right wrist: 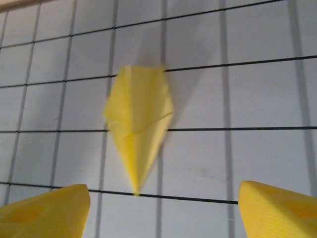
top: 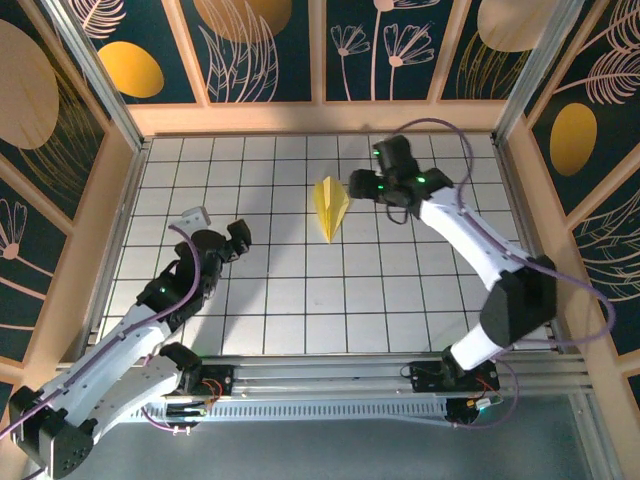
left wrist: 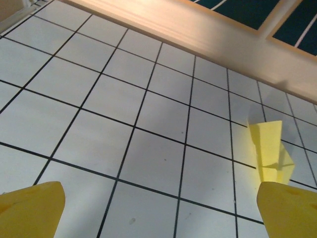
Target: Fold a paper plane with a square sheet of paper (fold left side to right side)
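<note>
The square sheet of paper is now a yellow paper plane (top: 330, 207), a pointed dart with a centre crease, lying flat on the grid table with its tip toward the arms. My right gripper (top: 358, 187) hovers just right of it, open and holding nothing. In the right wrist view the paper plane (right wrist: 138, 119) lies ahead of my right gripper (right wrist: 163, 208), its tip between the two yellow fingertips (right wrist: 49, 213) but apart from them. My left gripper (top: 238, 240) is open and empty, well to the left. In the left wrist view the paper plane (left wrist: 270, 148) sits just beyond the right fingertip of my left gripper (left wrist: 161, 213).
The white grid table (top: 300, 300) is boxed in by a wooden rim (top: 320, 117) at the back and posts at both sides. The arm bases sit on the rail (top: 330, 385) at the near edge.
</note>
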### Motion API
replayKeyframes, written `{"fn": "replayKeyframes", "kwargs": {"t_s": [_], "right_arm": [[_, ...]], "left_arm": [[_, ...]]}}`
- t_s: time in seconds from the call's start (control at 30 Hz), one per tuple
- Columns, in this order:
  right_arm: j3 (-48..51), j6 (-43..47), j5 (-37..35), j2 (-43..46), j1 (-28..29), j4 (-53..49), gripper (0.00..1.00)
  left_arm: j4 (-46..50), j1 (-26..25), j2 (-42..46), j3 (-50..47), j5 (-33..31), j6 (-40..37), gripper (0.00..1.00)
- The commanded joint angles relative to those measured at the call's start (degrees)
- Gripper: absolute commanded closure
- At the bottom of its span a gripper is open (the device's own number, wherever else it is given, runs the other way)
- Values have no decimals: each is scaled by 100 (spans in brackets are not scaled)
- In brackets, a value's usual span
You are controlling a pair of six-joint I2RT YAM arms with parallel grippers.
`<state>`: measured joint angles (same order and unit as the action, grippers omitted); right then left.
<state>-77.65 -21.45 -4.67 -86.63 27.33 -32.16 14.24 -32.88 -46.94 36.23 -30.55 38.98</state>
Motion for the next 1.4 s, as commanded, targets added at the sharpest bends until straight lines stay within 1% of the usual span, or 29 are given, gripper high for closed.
{"fn": "replayKeyframes", "kwargs": {"t_s": [0.0, 0.03, 0.13, 0.23, 0.37, 0.43, 0.5, 0.67, 0.77, 1.07, 1.17, 1.23, 1.3, 1.37], "right_arm": [[865, 250, -90, 709, -466, 849, 14], [1117, 298, -20, 911, -600, 1034, 12], [1927, 449, 210, 1546, -1096, 1597, 1], [2660, 499, 520, 2027, -1755, 2090, 1], [3444, 554, 982, 2360, -2732, 2751, 1], [3852, 708, 1073, 2457, -3034, 3219, 1], [4321, 893, 1125, 2573, -3206, 3846, 1], [5231, 1352, 968, 2703, -3253, 5285, 1], [5582, 1389, 898, 2580, -3257, 6005, 1], [6257, 1356, 1179, 1657, -3237, 8289, 1], [6528, 1419, 1321, 1355, -3174, 9270, 1], [6504, 1695, 1262, 1140, -3066, 9337, 1], [6670, 2039, 1087, 913, -2863, 9862, 1], [6640, 2243, 1033, 869, -2765, 9883, 1]], "left_arm": [[-440, 406, -67, 8, 340, -99, 1], [-530, 548, -99, -45, 478, -49, 1], [-790, 976, -237, -135, 859, 12, 1], [-949, 1266, -438, -146, 1060, -3, 1], [-1151, 1453, -693, -183, 1089, -114, 1], [-1273, 1535, -774, -250, 1032, -166, 1], [-1400, 1604, -838, -329, 956, -245, 1], [-1520, 1693, -994, -384, 847, -378, 1], [-1547, 1706, -1101, -360, 805, -439, 1], [-1539, 1715, -1152, -376, 597, -591, 1], [-1521, 1723, -1125, -412, 491, -658, 1], [-1521, 1744, -1116, -428, 451, -694, 1], [-1503, 1763, -1128, -424, 436, -714, 1], [-1486, 1783, -1142, -407, 422, -734, 1]]}}
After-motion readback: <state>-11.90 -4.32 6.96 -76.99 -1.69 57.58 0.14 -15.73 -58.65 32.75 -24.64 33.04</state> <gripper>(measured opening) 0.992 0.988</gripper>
